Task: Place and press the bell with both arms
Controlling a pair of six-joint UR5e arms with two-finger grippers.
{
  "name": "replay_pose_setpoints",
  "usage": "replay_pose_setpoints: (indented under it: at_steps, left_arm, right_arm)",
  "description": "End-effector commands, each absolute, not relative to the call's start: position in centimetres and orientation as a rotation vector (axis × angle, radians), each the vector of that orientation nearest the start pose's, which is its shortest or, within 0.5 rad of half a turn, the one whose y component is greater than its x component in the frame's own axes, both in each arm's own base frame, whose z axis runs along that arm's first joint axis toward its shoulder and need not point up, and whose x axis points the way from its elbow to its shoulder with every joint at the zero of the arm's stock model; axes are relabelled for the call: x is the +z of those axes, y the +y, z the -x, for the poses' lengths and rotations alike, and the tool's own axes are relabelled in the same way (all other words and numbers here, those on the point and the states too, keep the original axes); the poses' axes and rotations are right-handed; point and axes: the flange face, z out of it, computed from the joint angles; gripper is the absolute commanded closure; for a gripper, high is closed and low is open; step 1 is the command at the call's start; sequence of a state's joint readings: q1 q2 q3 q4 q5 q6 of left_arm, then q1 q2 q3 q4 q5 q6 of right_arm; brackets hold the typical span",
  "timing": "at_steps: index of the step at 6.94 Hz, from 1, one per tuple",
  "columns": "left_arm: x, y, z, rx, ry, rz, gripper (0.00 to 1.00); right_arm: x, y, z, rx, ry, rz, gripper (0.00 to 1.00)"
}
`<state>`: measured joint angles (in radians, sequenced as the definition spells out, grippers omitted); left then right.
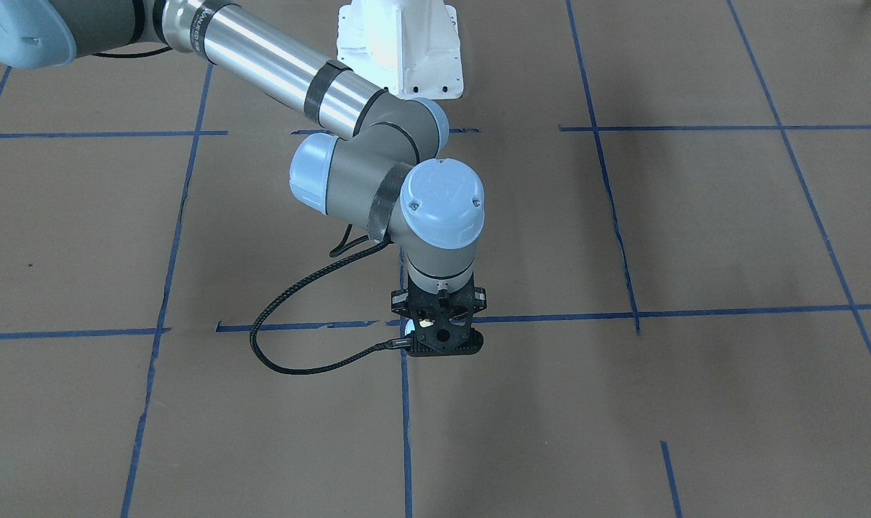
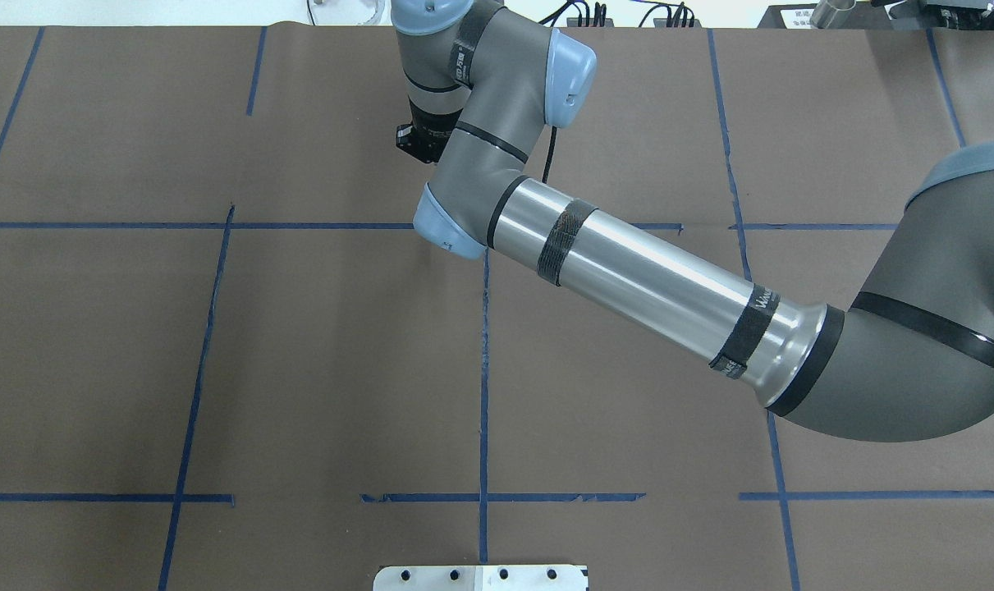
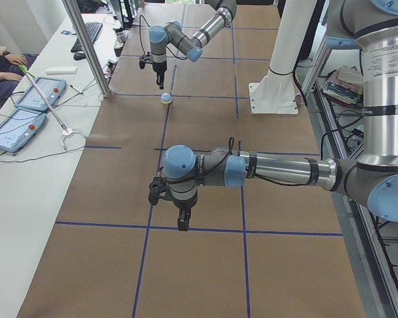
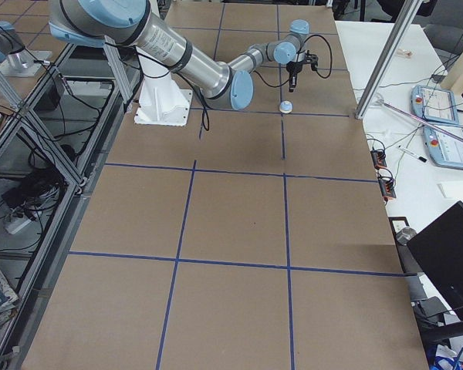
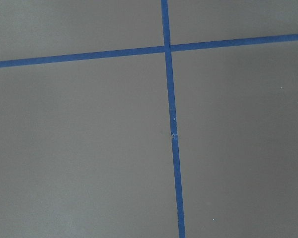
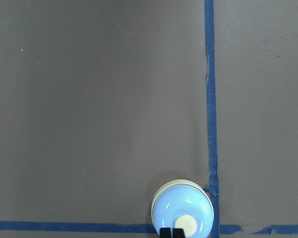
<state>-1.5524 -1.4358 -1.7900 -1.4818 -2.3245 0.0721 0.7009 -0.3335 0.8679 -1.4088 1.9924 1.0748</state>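
My right gripper (image 6: 171,233) hangs with its 2 fingertips pressed together, holding nothing. The bell (image 6: 183,208) stands on the table (image 6: 89,99) directly below it, not touching, beside a blue tape (image 6: 209,99) crossing. My left gripper (image 3: 182,222) hangs well apart from the bell; I cannot tell how far open it is.

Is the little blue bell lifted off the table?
No, the bell sits on the table, right by the blue tape.

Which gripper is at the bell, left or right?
The right gripper: its shut fingertips hang over the bell. The left gripper hangs apart, over brown paper and blue tape.
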Motion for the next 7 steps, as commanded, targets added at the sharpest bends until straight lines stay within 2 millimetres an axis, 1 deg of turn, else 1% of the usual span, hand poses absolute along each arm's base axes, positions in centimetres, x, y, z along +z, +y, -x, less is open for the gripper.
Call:
replay_pose_setpoints:
  at_steps: [1, 2, 3, 4, 5, 6, 7]
  left_arm:
    - [62.3, -43.5, 5.7, 0.087, 0.747, -0.017, 0.0]
    - [62.4, -43.5, 5.7, 0.087, 0.746, -0.017, 0.0]
    - [62.4, -43.5, 5.7, 0.086, 0.747, -0.015, 0.0]
    - [62.5, -43.4, 5.7, 0.085, 0.749, -0.014, 0.0]
    - [62.6, -43.4, 5.7, 0.086, 0.746, -0.013, 0.0]
    - [62.5, -43.4, 5.7, 0.087, 0.75, -0.014, 0.0]
    - [63.1, -43.4, 5.7, 0.082, 0.751, -0.003, 0.0]
  right_arm:
    - [11.8, -65.4, 56.3, 0.049, -0.78, -0.008, 0.0]
    - [16.2, -65.5, 50.9, -0.038, -0.81, 0.003, 0.0]
    - [21.5, -64.6, 45.1, -0.102, -0.784, -0.026, 0.0]
    - [26.0, -64.2, 39.7, -0.188, -0.749, -0.055, 0.0]
    - [29.7, -62.9, 33.2, -0.237, -0.719, -0.08, 0.0]
    - [31.8, -60.5, 26.6, -0.279, -0.691, -0.102, 0.0]
    - [33.9, -58.4, 21.3, -0.336, -0.68, -0.067, 0.0]
